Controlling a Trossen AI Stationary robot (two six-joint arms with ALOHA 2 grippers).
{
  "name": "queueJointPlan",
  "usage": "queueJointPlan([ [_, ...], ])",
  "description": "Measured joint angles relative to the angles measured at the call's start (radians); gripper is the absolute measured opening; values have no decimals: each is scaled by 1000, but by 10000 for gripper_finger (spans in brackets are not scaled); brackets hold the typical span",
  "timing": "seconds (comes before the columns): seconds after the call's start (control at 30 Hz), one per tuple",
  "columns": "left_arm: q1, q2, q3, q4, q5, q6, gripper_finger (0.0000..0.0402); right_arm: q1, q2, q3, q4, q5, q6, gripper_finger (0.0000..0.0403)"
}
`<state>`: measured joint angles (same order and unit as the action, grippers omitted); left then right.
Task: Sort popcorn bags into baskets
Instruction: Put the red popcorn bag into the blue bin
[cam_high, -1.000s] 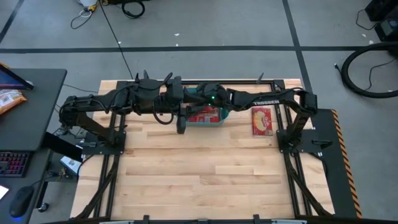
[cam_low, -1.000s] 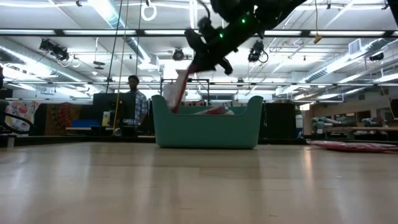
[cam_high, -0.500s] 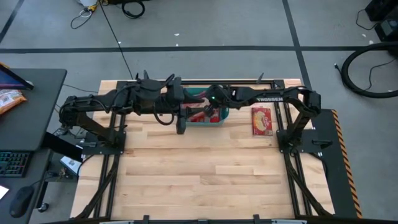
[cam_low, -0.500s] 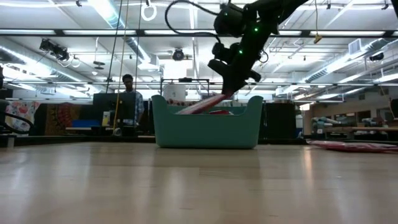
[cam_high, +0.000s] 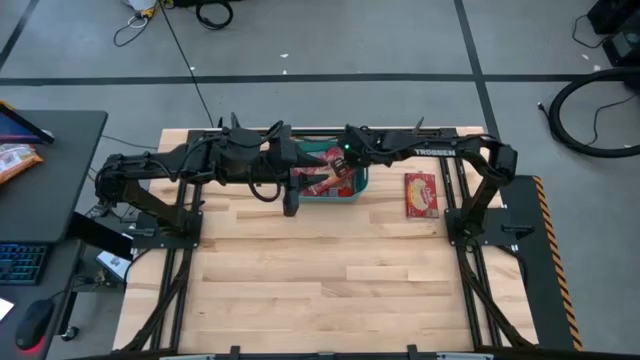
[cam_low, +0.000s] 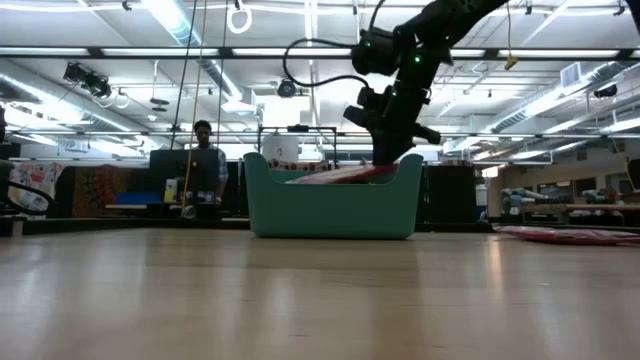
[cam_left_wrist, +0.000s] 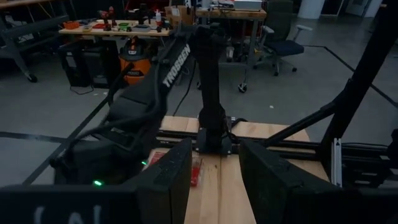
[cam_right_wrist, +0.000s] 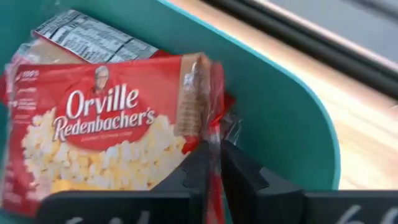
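The right gripper (cam_right_wrist: 214, 163) hangs over the right end of the teal tub (cam_high: 360, 182), its fingers nearly closed with the crimped edge of a popcorn bag (cam_right_wrist: 106, 134) pinched between them. In the right wrist view the seam runs between the two dark fingers, so I read it as a hold on the bag, though the gap looks slack enough that release may be starting. The bag lies mostly flat inside the tub on top of another packet (cam_right_wrist: 87, 34), label side up, with one end raised toward the gripper. Its long axis runs roughly along the tub's length, slanting a little across it in the high view, with the pinched end toward the tub's right end.

The step in hand appears to be the drop: the bag is already inside the tub walls, so the next move calls for opening the fingers fully and lifting straight up, clear of the rim, without dragging the seam along.

One more red bag (cam_high: 421, 194) lies on the desk (cam_high: 330, 290) just to the right of the tub, its long axis across the tub's length; it looks like the next pick.

The left gripper (cam_high: 291, 205) waits high above the tub's left part, fingers parted and holding nothing.
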<state>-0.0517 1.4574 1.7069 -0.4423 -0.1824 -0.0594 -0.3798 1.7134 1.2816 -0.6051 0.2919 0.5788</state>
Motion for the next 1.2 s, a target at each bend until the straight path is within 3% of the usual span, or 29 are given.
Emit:
queueJointPlan([
  [0.2,0,0,0,-3,0,-7,139,-60,0,0,-34,-155,-3,88],
  [0.43,0,0,0,-43,0,-8,139,-92,-24,0,-90,-239,-69,111],
  [0.7,-1,0,0,-72,0,-7,139,-106,-161,0,-145,-166,-134,109],
  [0.97,-1,0,0,-73,0,-7,139,-130,-255,0,-405,-1,-160,109],
  [1.07,-1,0,0,-74,0,-6,139,-155,-262,-27,-459,-12,-163,109],
  [1.2,-1,0,0,-85,0,-6,139,-193,-287,-108,-442,-102,-139,113],
])
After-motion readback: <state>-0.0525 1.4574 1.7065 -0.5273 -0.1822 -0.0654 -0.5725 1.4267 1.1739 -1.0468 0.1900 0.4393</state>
